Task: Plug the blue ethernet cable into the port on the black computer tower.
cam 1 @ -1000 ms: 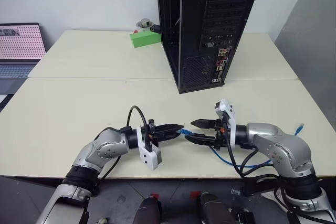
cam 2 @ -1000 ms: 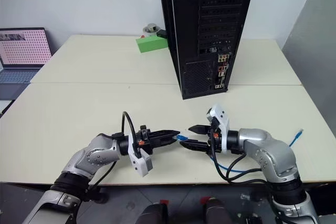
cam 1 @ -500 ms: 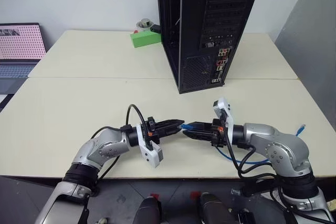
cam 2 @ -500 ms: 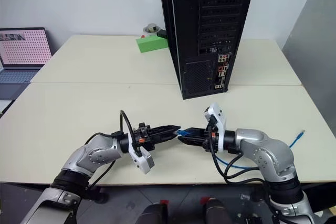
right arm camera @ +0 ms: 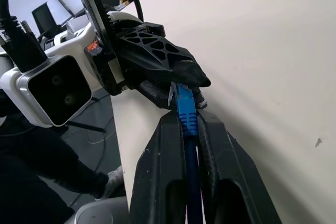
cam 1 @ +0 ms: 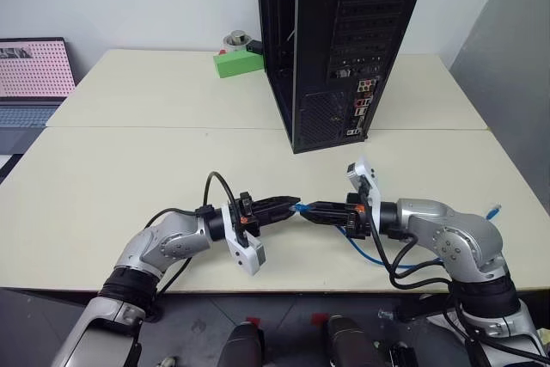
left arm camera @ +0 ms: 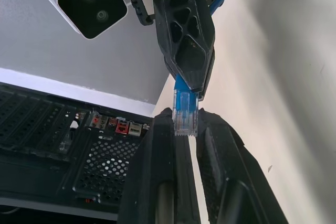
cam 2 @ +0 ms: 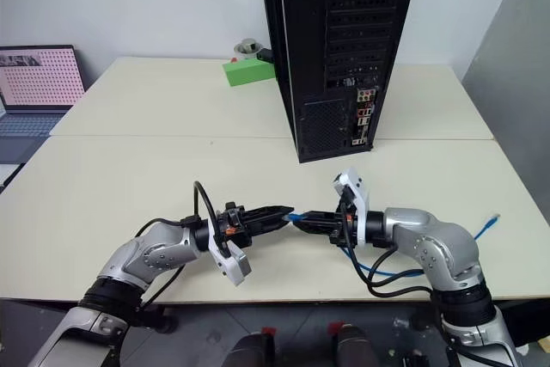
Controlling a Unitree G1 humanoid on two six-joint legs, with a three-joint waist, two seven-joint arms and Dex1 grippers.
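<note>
Both my tools meet above the worktop, each closed on the blue ethernet cable near its plug, to regrip it; the black computer tower stands well beyond.

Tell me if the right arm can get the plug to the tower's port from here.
Probably yes. The right tool grips the blue ethernet cable at its plug, and bare table lies before the black computer tower; but the left tool also pinches the plug.
</note>
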